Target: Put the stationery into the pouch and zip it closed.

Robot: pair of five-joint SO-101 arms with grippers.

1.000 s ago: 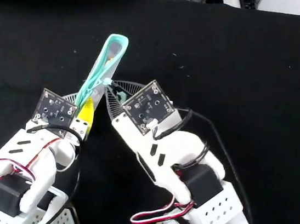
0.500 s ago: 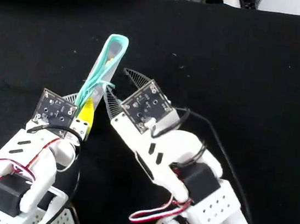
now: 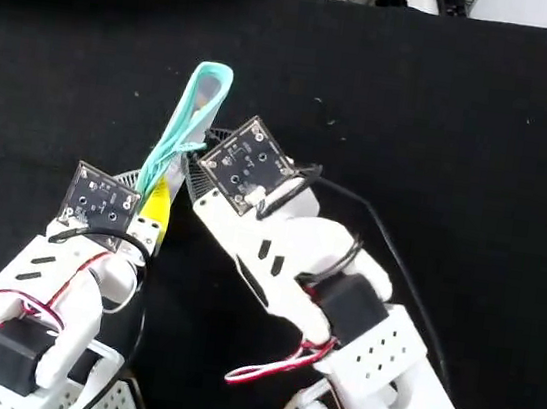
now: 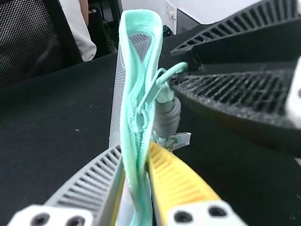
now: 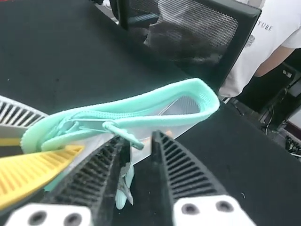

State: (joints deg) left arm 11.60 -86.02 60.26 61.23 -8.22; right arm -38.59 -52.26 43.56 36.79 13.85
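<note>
**Zip half run, pull not yet firmly caught**

The main risk is the thin mint zipper pull [image 5: 123,133] slipping. The right gripper [image 5: 141,139] has its black fingers [image 5: 186,165] a narrow gap apart. The pull lies across that gap at the tips, and I see nothing pinching it from both sides. If the arm hauls before the fingers close, they would likely slide off and the slider would stay where it is.

A second risk is the hold at the other end. The left gripper [image 4: 138,160] is clamped on the near end of the mint-edged grey mesh pouch [image 4: 137,70], with one grey finger and one yellow finger [image 4: 171,181] pressed to its sides. A pull along the zip could drag the soft pouch out of that clamp or buckle it, and slack fabric could snag in the teeth. The two grippers also sit just beside each other, so a sideways drift could knock them together.

The pouch is held up on edge, off the black cloth-covered bench [image 3: 444,136], over its left half and pointing toward the far edge. Its mouth gapes at the far end, so the zip is not fully run. What lies inside cannot be made out through the mesh.
</note>
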